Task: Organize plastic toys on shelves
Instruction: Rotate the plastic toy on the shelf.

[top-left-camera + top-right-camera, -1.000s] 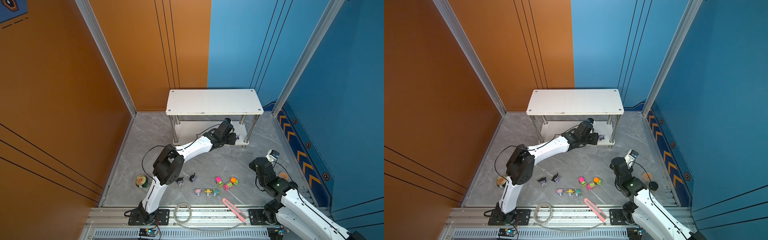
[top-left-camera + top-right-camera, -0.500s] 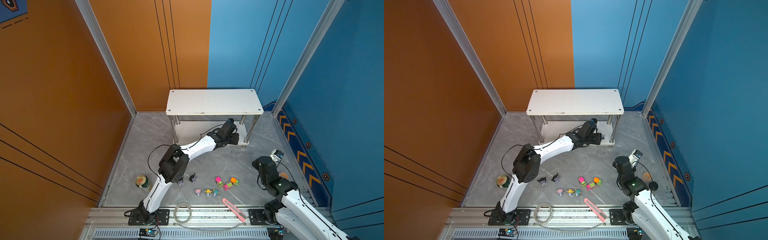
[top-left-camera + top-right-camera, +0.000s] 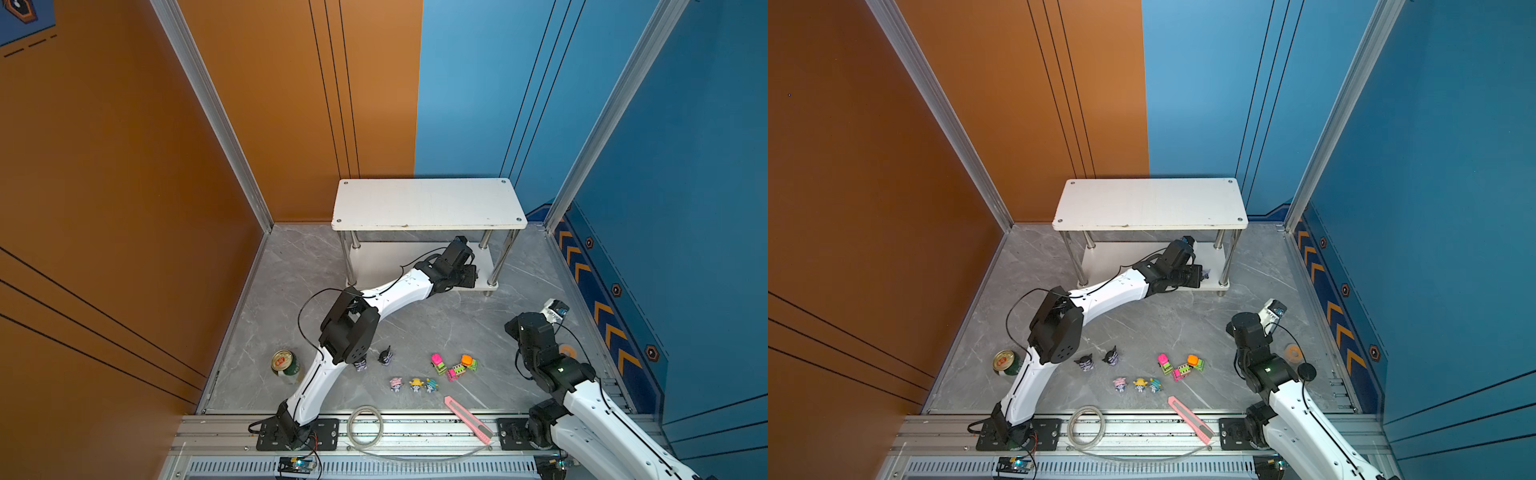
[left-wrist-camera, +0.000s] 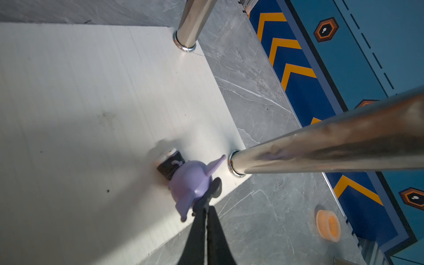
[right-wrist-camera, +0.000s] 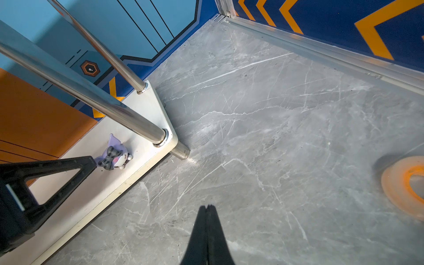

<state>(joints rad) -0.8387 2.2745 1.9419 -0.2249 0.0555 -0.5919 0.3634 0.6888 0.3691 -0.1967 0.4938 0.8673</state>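
In both top views, the small white two-tier shelves (image 3: 428,203) (image 3: 1150,203) on chrome legs are standing at the back of the grey marble-patterned desk (image 3: 415,324). The left arm (image 3: 395,291) is reaching across to the lower board. In a top view, a black-purple pointy-eared figurine (image 3: 1205,273) is showing at the left gripper (image 3: 1199,276). Nearer the front, two more black-purple figurines (image 3: 360,365) (image 3: 386,356), three neon trucks (image 3: 456,370) and three pastel hatted figurines (image 3: 415,384) are sitting on the desk.

In the left wrist view, the left gripper's fingers (image 4: 197,229) are pressing together, clamped on a dark tip of the figurine (image 4: 190,181). The figurine is sitting on the lower board (image 4: 91,91), just beside a chrome leg (image 4: 321,146).

In the right wrist view, the right gripper (image 5: 207,207) is hovering over the desk with its fingers pressed together.
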